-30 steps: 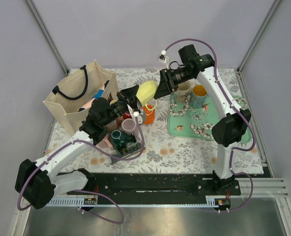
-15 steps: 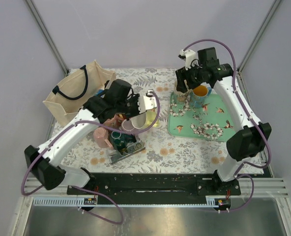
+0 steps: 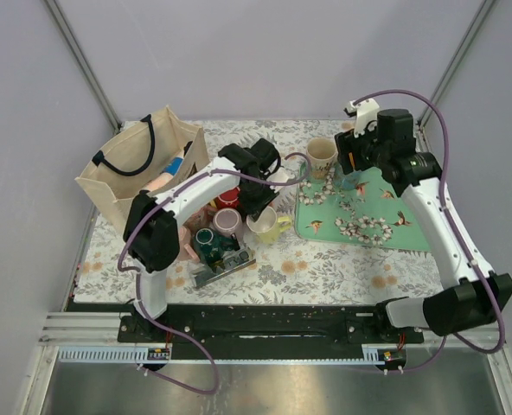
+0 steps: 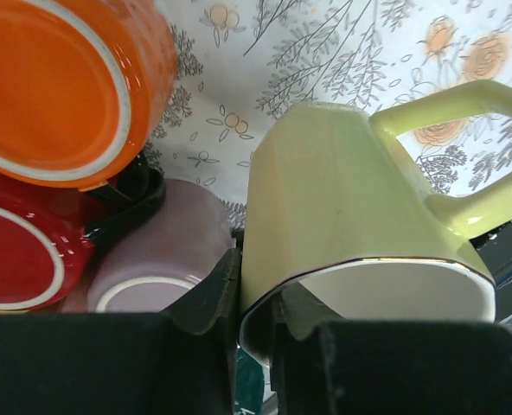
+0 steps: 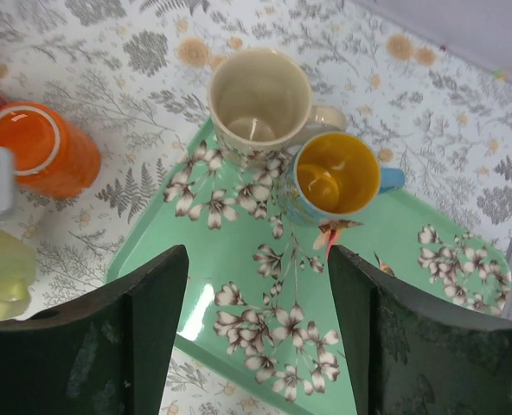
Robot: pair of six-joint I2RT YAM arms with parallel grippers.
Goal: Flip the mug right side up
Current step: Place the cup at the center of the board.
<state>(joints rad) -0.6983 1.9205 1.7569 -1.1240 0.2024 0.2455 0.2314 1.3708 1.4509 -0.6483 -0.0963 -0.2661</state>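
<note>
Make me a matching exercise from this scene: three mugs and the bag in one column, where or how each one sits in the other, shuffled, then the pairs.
Column one
1. yellow mug
2. orange mug
3. blue mug
4. canvas bag

Column two
A. upright on the green tray
B. standing at the far left
C. clamped in the left gripper
D. base up on the flowered cloth

Pairs: 1-C, 2-D, 3-A, 4-B

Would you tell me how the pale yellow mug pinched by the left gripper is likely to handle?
The yellow mug looks like rigid glazed ceramic, so the left gripper, pinching only its rim, may slip. Its handle juts to one side, so it probably wants to twist. Against the orange mug close by, it could chip.
</note>
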